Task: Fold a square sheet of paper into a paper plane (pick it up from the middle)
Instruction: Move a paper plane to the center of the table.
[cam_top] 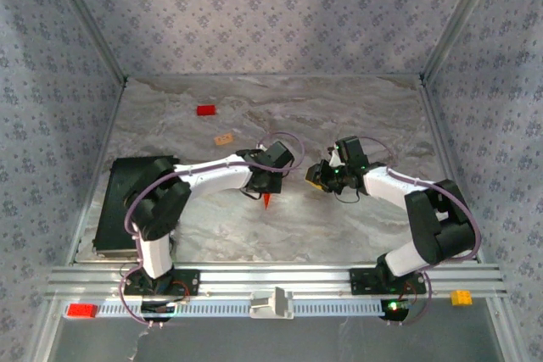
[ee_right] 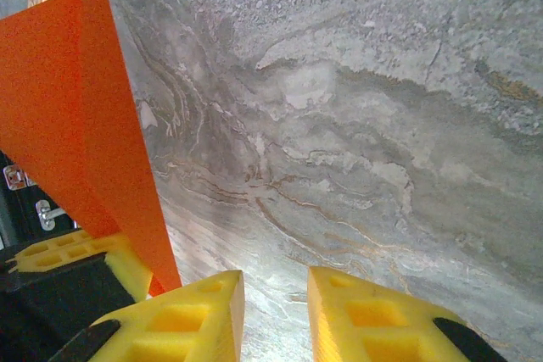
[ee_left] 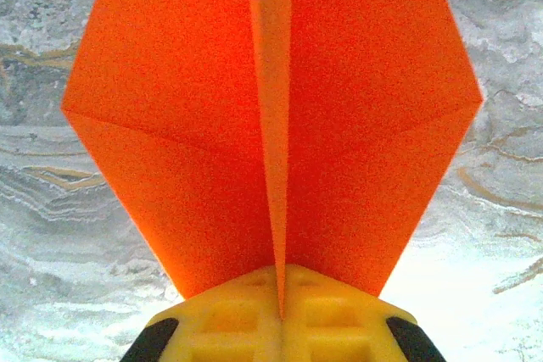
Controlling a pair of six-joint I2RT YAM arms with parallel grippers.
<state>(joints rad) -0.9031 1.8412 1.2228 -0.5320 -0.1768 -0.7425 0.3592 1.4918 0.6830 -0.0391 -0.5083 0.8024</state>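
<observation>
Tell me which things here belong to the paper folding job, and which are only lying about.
Job: orange paper, folded, pinched in the left tool; right tool, open, near it.
Lying about: red block and tan block on the table, black box, yellow block on the front rail.
</observation>
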